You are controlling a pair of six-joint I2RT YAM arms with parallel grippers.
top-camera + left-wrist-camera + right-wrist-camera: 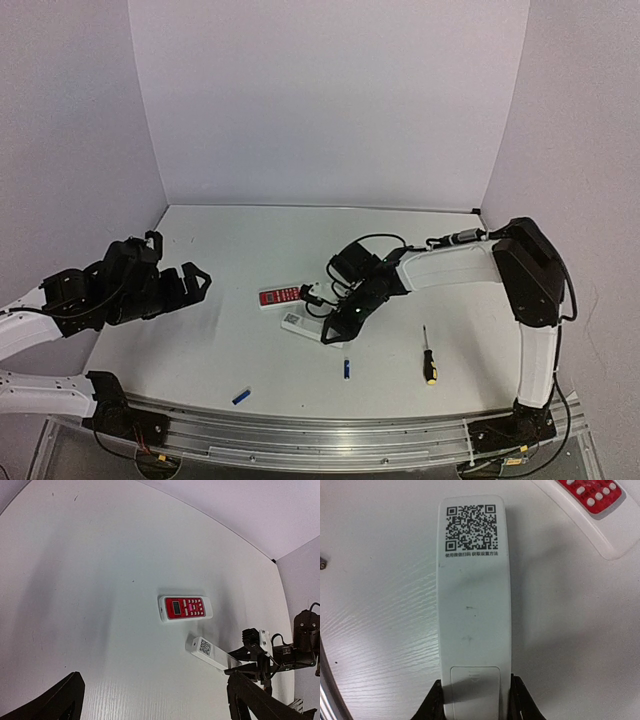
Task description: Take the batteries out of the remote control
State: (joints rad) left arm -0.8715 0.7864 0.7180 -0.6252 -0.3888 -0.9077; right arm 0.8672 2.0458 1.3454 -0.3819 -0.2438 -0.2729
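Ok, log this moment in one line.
right gripper: shut on remote, QR up | left gripper: open | batteries: both on table

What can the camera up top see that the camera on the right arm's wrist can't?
Only the top camera shows the two blue batteries lying loose on the table, the screwdriver and the left arm. Only the wrist camera makes clear the code sticker and battery door outline on the white remote's back. Both show the white remote, pinched by the jaws of the right arm, and the red remote.
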